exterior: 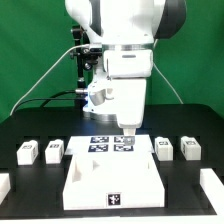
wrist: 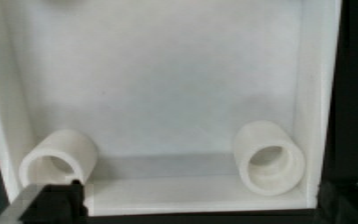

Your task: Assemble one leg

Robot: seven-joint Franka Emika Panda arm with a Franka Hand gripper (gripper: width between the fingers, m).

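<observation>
Leg [exterior: 53, 150], mid-left of the exterior view on the table [exterior: 20, 130], appears light, rigid and smooth, best gripped across flat sides; fingers [wrist: 48, 200] are open.

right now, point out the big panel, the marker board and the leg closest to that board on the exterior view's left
panel [exterior: 85, 181], exterior view, bare top face left of its middle
marker board [exterior: 110, 146], exterior view, middle of its tagged face
leg [exterior: 55, 150], exterior view, its front face

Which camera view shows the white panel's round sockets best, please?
The wrist view: two sockets show large and clear on the panel. The exterior view shows the whole panel, but no sockets.
</observation>
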